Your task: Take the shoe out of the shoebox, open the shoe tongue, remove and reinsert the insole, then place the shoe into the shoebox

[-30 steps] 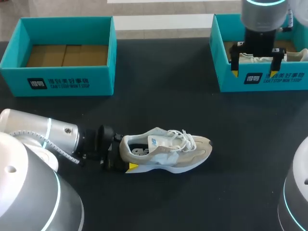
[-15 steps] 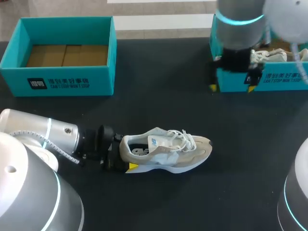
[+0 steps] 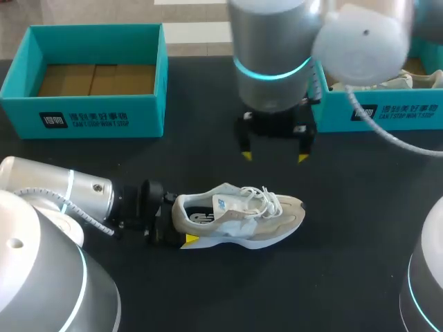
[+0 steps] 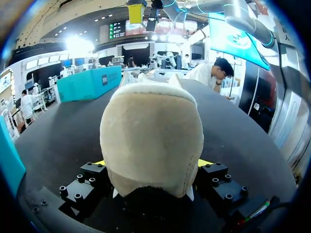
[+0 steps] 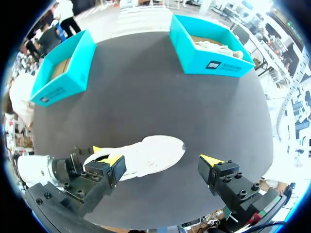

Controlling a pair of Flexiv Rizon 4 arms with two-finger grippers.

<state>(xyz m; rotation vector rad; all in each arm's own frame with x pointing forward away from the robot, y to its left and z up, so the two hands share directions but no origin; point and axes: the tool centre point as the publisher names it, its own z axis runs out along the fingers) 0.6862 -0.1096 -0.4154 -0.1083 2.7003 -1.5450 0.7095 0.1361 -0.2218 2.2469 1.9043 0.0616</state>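
The beige-and-white lace-up sneaker point(image 3: 239, 216) sits on its sole near the black worktop's point(image 3: 360, 207) middle, its heel clamped by the left gripper point(image 3: 178, 220). The right gripper point(image 3: 274, 157) hangs over mid-worktop (fingers spread, holding nothing).

Our right gripper point(image 3: 274, 156) has left the right-hand shoebox point(image 3: 387, 116) and swung across to mid-table; it now hangs near the shoe point(image 3: 239, 216).

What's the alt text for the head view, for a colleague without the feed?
The left gripper grips the heel of a beige shoe on the black table. The right gripper hangs open just beyond the shoe. At the far edge, the teal left shoebox is empty and the right shoebox holds a second shoe.
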